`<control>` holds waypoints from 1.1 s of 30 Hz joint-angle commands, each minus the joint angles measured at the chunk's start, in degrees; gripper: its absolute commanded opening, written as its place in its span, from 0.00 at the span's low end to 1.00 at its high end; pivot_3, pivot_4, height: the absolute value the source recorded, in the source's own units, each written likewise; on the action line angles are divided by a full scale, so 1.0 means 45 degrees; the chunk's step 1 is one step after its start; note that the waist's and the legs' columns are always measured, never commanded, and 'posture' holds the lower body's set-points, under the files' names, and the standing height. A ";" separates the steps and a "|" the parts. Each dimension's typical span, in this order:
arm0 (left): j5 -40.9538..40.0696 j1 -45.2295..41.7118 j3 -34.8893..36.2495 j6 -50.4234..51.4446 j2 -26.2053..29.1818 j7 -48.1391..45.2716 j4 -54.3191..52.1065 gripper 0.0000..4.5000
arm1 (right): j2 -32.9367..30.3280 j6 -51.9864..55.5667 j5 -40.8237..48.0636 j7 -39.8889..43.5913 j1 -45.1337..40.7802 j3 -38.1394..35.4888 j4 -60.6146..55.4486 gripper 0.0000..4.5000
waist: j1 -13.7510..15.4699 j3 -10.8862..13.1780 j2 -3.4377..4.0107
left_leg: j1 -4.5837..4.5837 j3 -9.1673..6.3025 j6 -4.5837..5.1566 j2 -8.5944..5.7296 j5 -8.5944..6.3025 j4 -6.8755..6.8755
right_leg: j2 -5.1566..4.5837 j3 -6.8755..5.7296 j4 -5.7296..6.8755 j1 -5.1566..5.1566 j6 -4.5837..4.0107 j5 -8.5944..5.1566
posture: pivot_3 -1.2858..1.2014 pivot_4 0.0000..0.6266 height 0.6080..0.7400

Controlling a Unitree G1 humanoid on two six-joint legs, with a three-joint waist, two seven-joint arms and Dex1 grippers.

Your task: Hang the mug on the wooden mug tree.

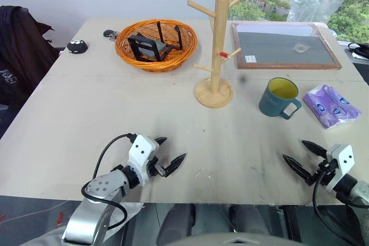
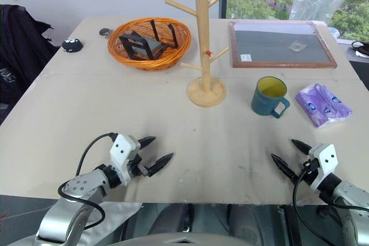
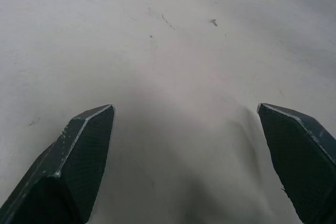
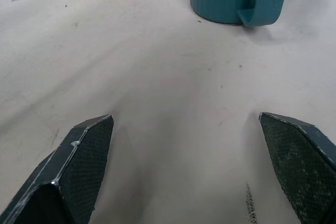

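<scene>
The mug [image 1: 279, 97] is standing upright on the surface [image 1: 115, 108], to the right of the wooden mug tree [image 1: 217, 44] and apart from it, with its loop handle turned toward the robot's near-right. The stretch of surface between mug and tree base is lying bare. Just to the right of the mug, a purple soft plastic pack [image 1: 331, 105] is resting. Behind both, a wood-framed dark board [image 1: 282, 45] is lying flat, with a small white label near its front edge. To the left of the tree, an orange woven basket [image 1: 156, 44] is holding black frame-like pieces and a grey flat item. A small black round object [image 1: 76, 46] is sitting near the far-left corner, and a dark bag [image 1: 17, 50] is leaning beside the surface's left edge. A clear plastic bag [image 1: 314, 3] is showing at the far right, before a window giving onto green trees.

The surface is pale beige, matte and lightly scuffed, with a seam running across it. The tree is a smooth light-wood post on a round base, its pegs angling upward, one tipped red.

The left end effector [image 1: 172, 155] is hovering over the near edge, fingers apart and holding nothing. The right end effector [image 1: 304, 155] is likewise standing wide apart and empty, well short of the mug.
</scene>
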 commanded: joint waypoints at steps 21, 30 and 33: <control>-0.0002 -0.0666 0.0057 -0.0551 0.0412 -0.0822 0.0194 1.00 | 0.0791 -0.0394 -0.0823 -0.1732 -0.0701 -0.0051 -0.0510 1.00 | -0.0003 0.0001 0.0000 | 0.0001 -0.0002 0.0000 -0.0002 0.0000 0.0000 | 0.0002 -0.0002 0.0002 -0.0001 0.0000 0.0000 | 0.52 0.24 1.00; -0.1126 -0.3058 -0.1100 0.0904 0.1529 -0.2674 -0.1070 1.00 | 0.2468 0.1512 -0.2344 -0.5668 -0.2000 0.0810 -0.2394 1.00 | 0.0041 0.0003 0.0002 | -0.0008 -0.0011 -0.0022 -0.0011 0.0013 0.0001 | 0.0003 -0.0010 0.0007 -0.0020 0.0000 0.0000 | 0.52 0.24 1.00; -0.1692 -0.4416 -0.1259 0.1612 0.1546 -0.2910 -0.1241 1.00 | 0.2996 0.1597 -0.3117 -0.6897 -0.2512 0.1019 -0.2430 1.00 | 0.0002 0.0006 0.0006 | -0.0017 -0.0010 -0.0063 -0.0013 0.0036 -0.0002 | 0.0006 -0.0008 0.0010 -0.0027 0.0000 0.0000 | 0.52 0.24 1.00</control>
